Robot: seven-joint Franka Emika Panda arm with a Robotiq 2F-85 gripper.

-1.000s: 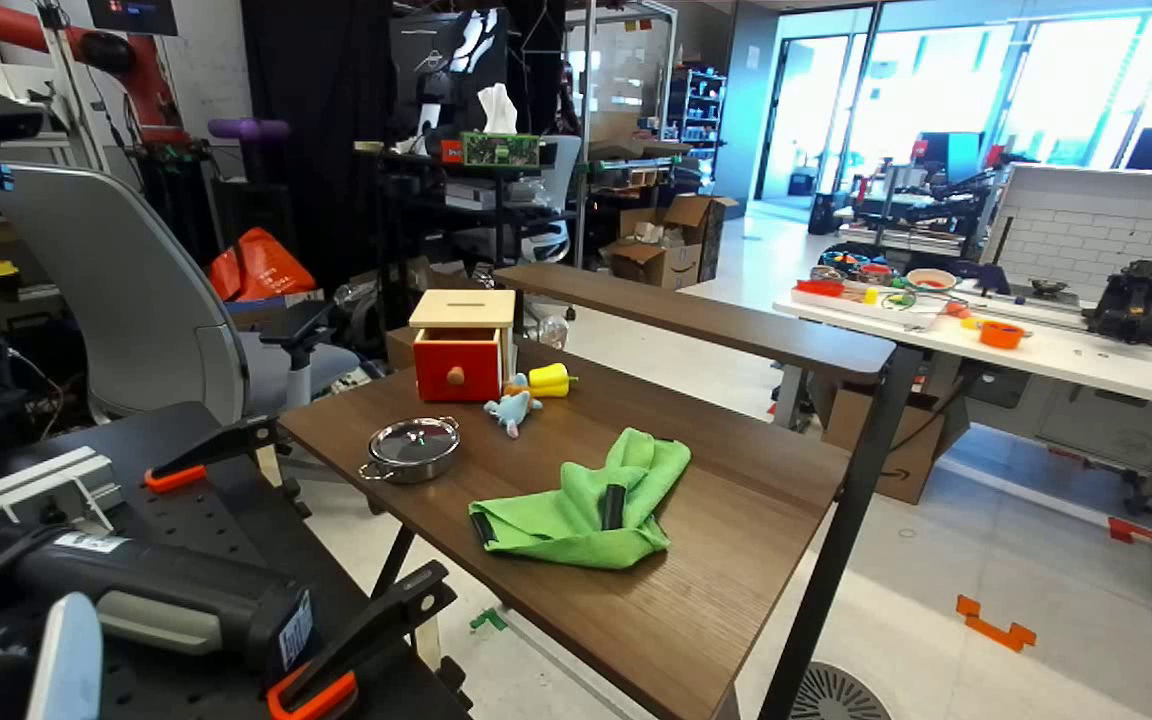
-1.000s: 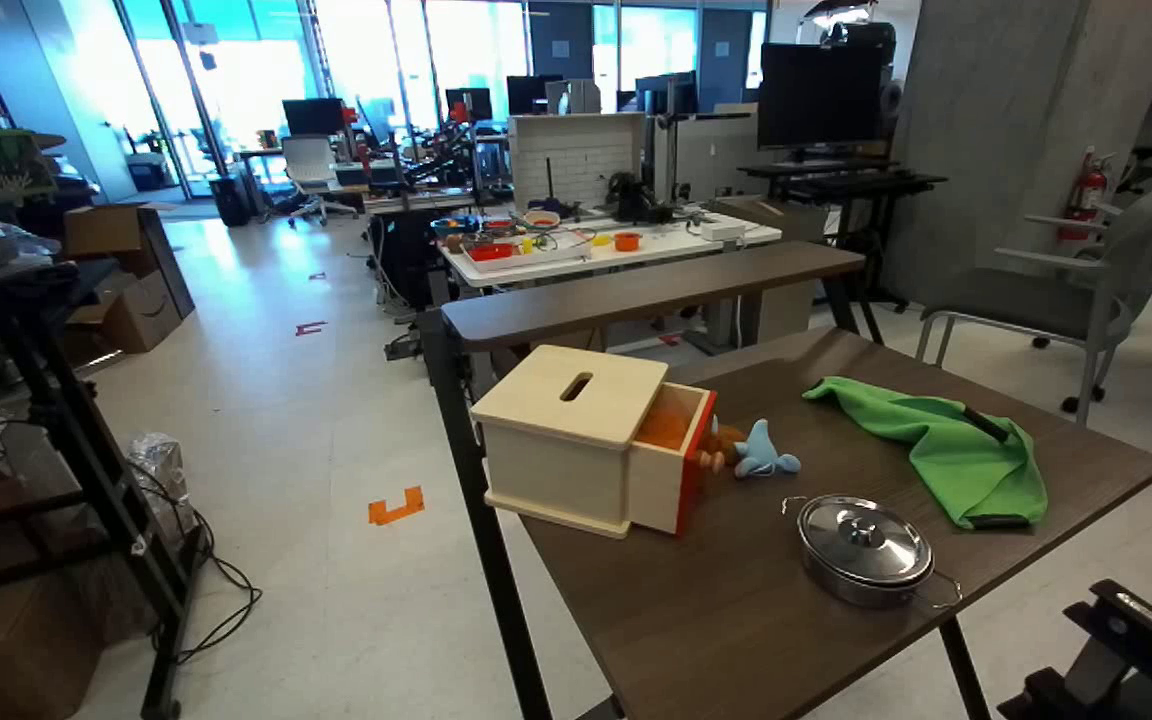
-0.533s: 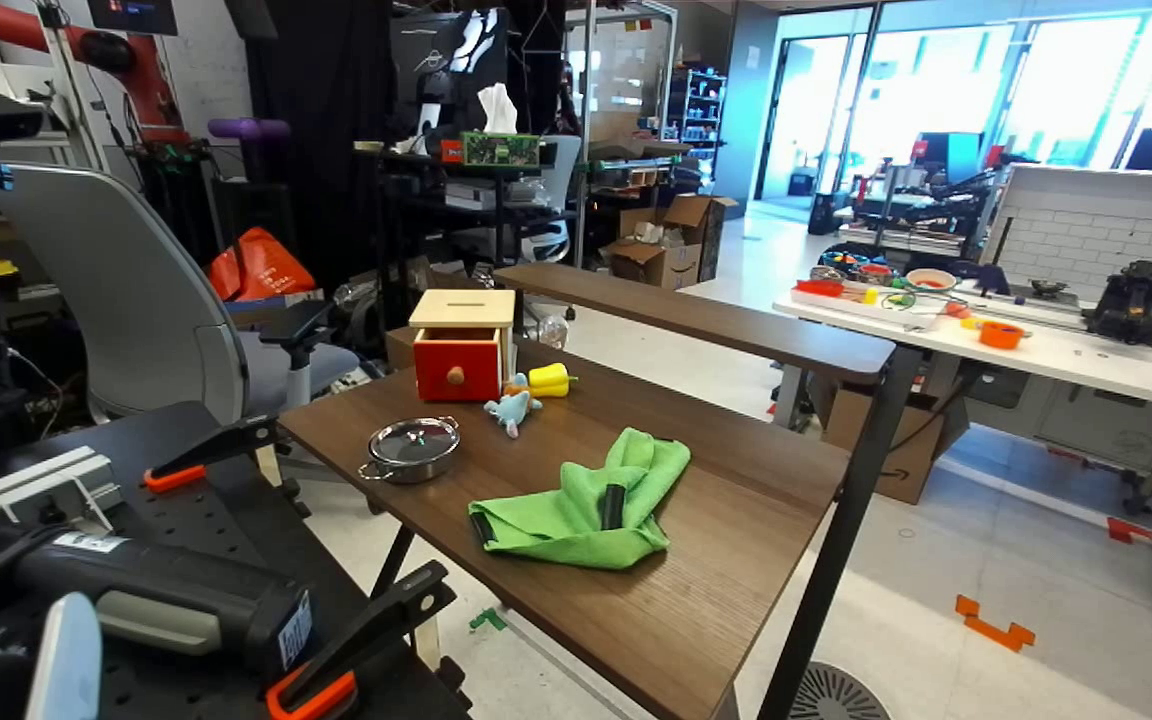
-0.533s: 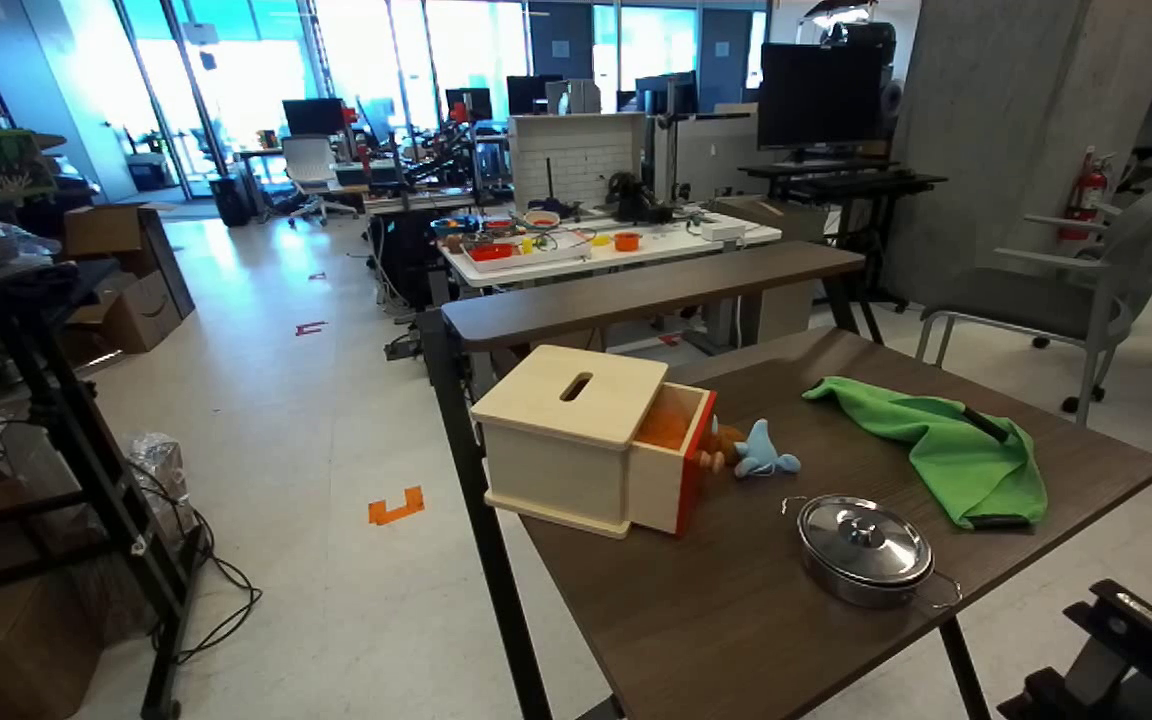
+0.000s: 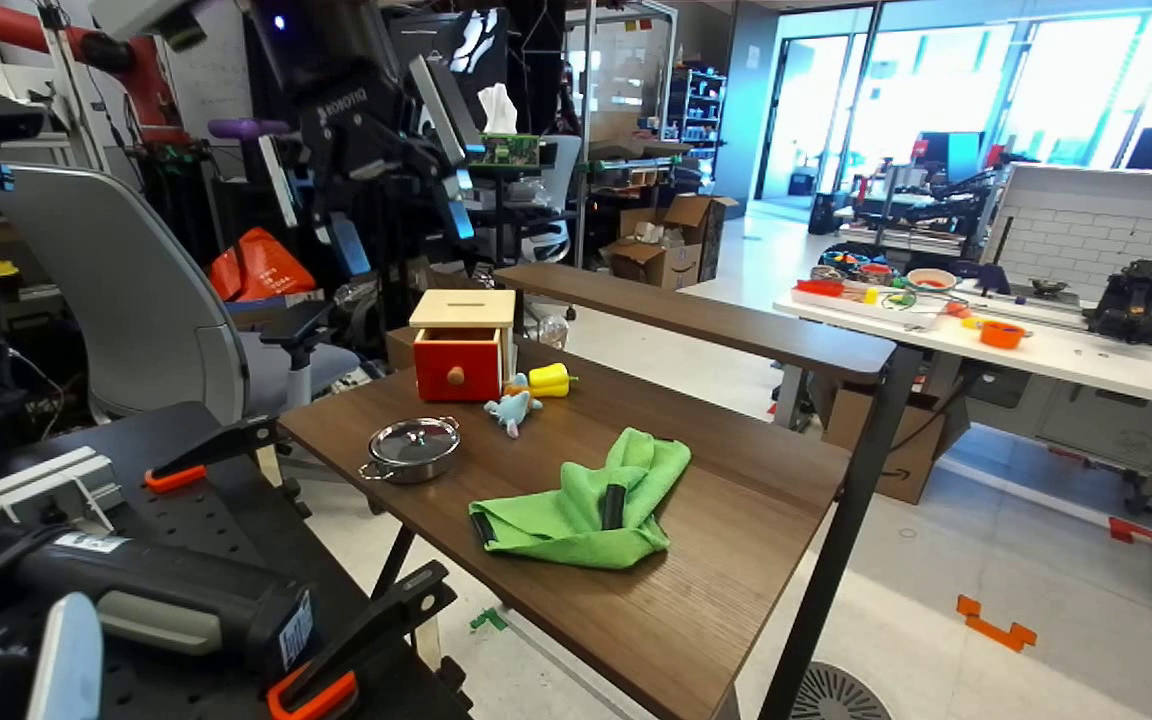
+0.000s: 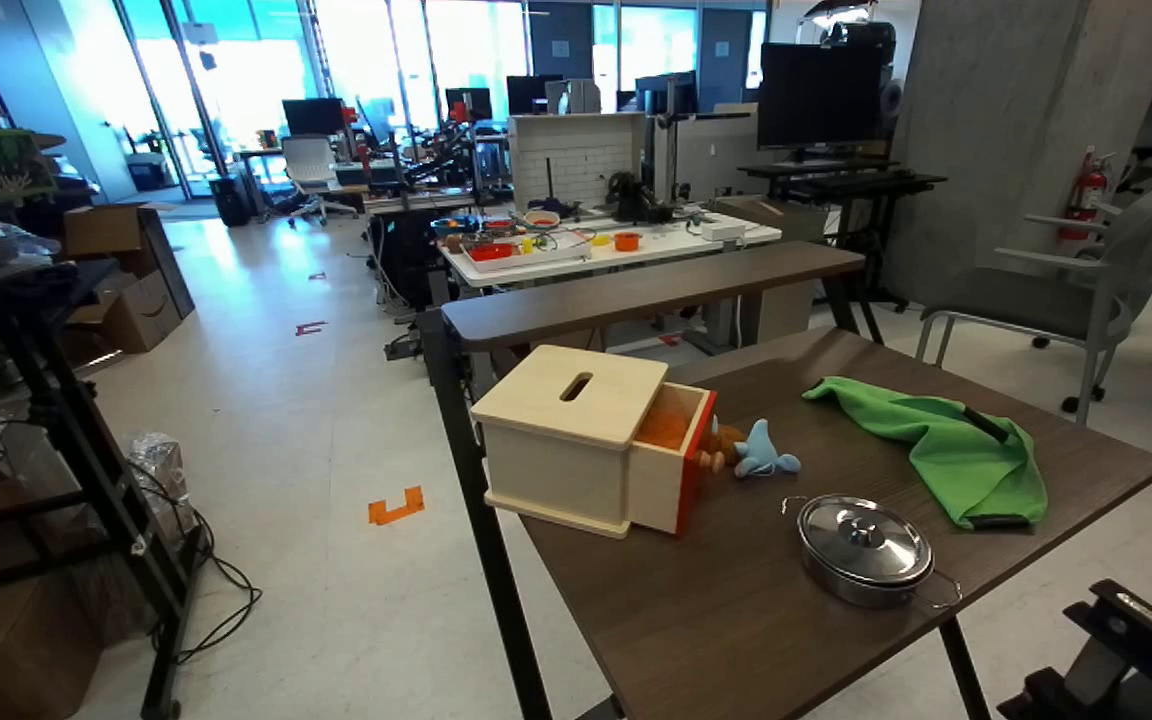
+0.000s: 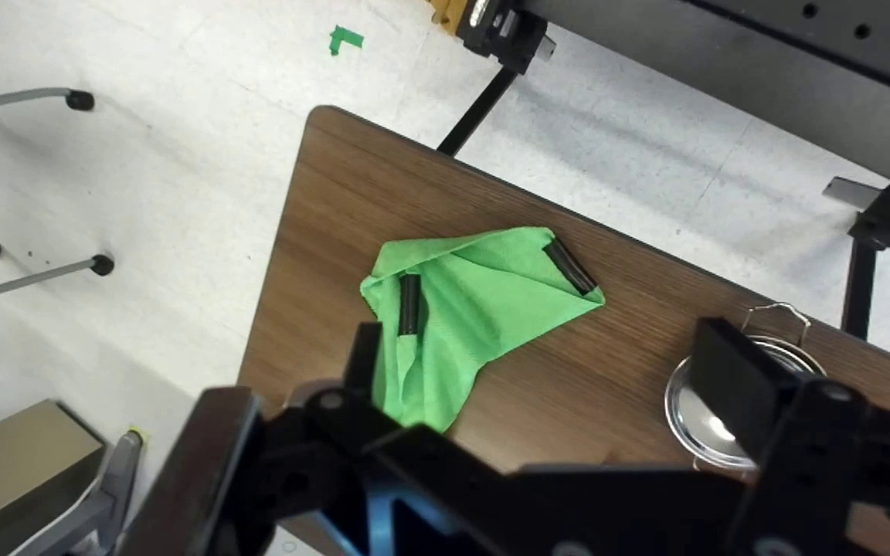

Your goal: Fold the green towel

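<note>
The green towel lies rumpled on the brown table, with parts of it folded over and black strips on its edges. It also shows in an exterior view and in the wrist view, where a finger hides part of its lower left edge. My gripper is open and empty, high above the table in an exterior view. In the wrist view the gripper has its fingers wide apart, one over the towel's edge and one over the pot. It touches neither.
A lidded steel pot stands near the table edge. A wooden box with a partly open red-fronted drawer, a blue plush toy and a yellow pepper stand farther along. A raised shelf runs along one table side.
My gripper has come down into an exterior view from the top, where it was out of view a second ago. The towel and the other objects have not moved.
</note>
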